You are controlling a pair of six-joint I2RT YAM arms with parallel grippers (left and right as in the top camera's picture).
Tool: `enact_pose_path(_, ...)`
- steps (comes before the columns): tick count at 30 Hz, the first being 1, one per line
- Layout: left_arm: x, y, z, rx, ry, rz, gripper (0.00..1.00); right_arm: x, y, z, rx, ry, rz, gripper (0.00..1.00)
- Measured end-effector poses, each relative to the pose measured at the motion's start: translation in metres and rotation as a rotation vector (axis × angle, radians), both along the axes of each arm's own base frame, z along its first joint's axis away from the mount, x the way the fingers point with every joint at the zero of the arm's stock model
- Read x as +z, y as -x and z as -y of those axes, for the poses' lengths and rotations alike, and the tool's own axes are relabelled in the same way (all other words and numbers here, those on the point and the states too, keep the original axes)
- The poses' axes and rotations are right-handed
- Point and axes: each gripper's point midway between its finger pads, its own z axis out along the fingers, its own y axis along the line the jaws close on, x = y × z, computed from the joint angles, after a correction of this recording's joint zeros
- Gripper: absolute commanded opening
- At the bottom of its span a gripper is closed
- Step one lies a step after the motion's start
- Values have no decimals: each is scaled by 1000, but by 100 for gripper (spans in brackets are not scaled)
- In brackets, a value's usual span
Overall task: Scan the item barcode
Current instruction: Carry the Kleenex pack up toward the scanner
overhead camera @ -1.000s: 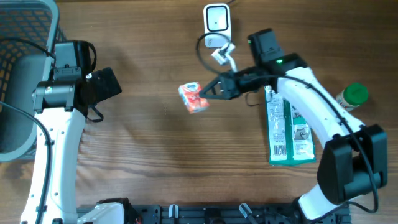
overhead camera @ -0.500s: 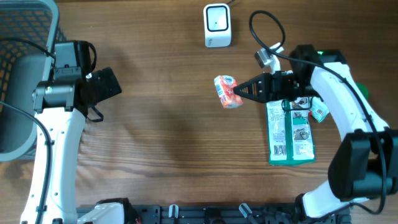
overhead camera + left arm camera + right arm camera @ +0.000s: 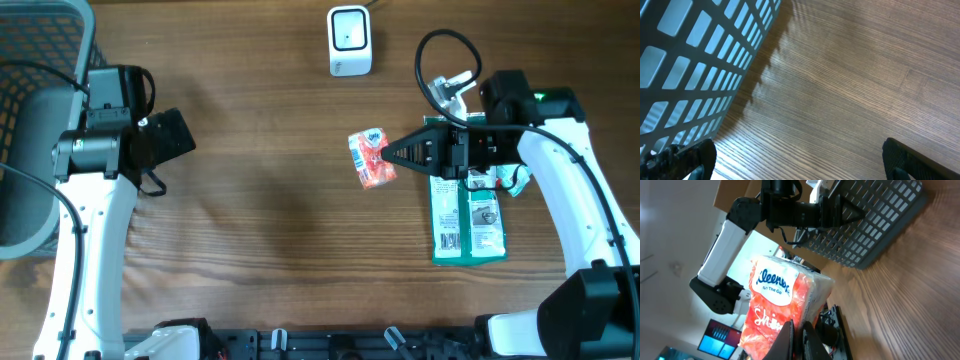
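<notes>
One tissue pack (image 3: 371,160), pinched in R gripper (image 3: 389,158)

You get an evenly lit overhead view, with only soft, faint shadows on the table (image 3: 280,230). At your left wrist the basket (image 3: 685,60) throws a ragged shadow over the wood, which has a pale sheen toward the bottom left. At your right wrist the background washes out white at left, while the tissue pack (image 3: 785,300) stays fairly sharp.
</notes>
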Motion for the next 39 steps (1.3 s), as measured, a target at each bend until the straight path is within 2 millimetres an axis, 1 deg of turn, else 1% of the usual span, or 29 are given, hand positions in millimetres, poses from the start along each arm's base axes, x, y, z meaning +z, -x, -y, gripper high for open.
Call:
enact_pose_path(13,0,0,0,0,0,0,100,0,-2,0,0,0,4,4)
enact_pose_path(17,0,0,0,0,0,0,100,-7,-6,0,1,34,17,5)
enact_pose_path(19,0,0,0,0,0,0,100,-16,-10,0,-1,86,25,5)
enact_pose_path(20,0,0,0,0,0,0,100,-26,-16,1,-10,150,28,4)
enact_pose_path(22,0,0,0,0,0,0,100,-36,-21,3,-24,211,15,4)
enact_pose_path(24,0,0,0,0,0,-1,100,-53,-34,7,-65,320,19,4)
enact_pose_path(28,0,0,0,0,0,0,100,-91,-64,26,-208,582,-28,4)
enact_pose_path(32,0,0,0,0,0,0,100,-116,-90,49,-367,797,-39,4)
enact_pose_path(36,0,0,0,0,0,0,100,-125,-106,67,-486,903,-56,4)
enact_pose_path(39,0,0,0,0,0,0,100,-122,-111,75,-533,942,-71,4)
